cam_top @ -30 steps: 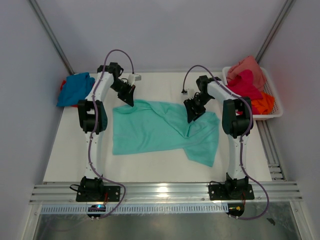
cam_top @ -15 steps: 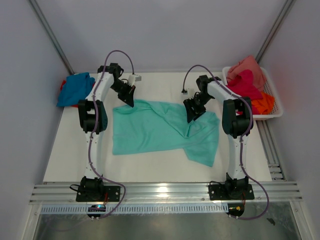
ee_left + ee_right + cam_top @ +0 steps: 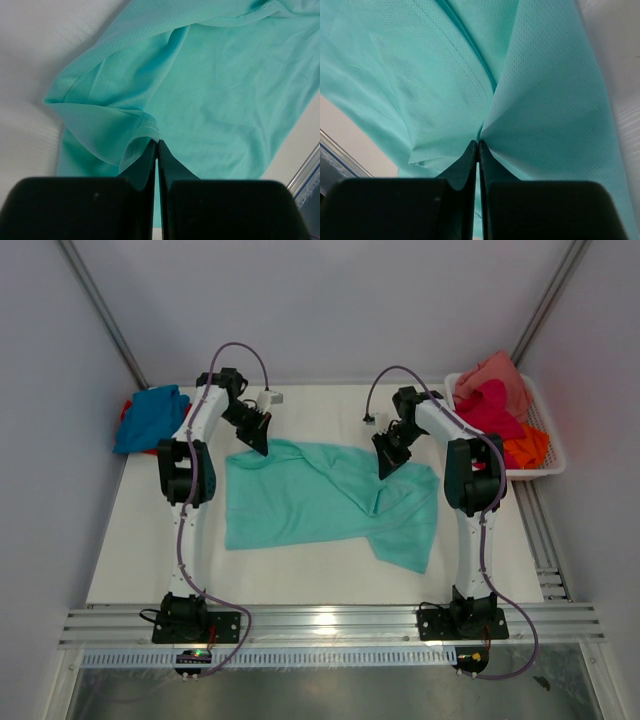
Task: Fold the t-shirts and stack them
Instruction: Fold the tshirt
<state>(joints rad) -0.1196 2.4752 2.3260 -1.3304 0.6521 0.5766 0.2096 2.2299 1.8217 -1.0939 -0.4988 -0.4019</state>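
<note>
The mint t-shirt (image 3: 320,505) lay lengthwise across the table (image 3: 140,550) — left jaws clenched on its far-left corner, right jaws clenched on a fold short of its far edge toward the right.

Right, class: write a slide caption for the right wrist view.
Right tool shut, pinching a fold of the mint-teal cloth t-shirt.

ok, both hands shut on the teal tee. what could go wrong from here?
1. Left hand and right hand each pinch only a small tuck of the tee at the fingertips; it may slip on a lift.
2. The tee lies twisted, one corner folded over; pulling could lock that crease in.
</note>
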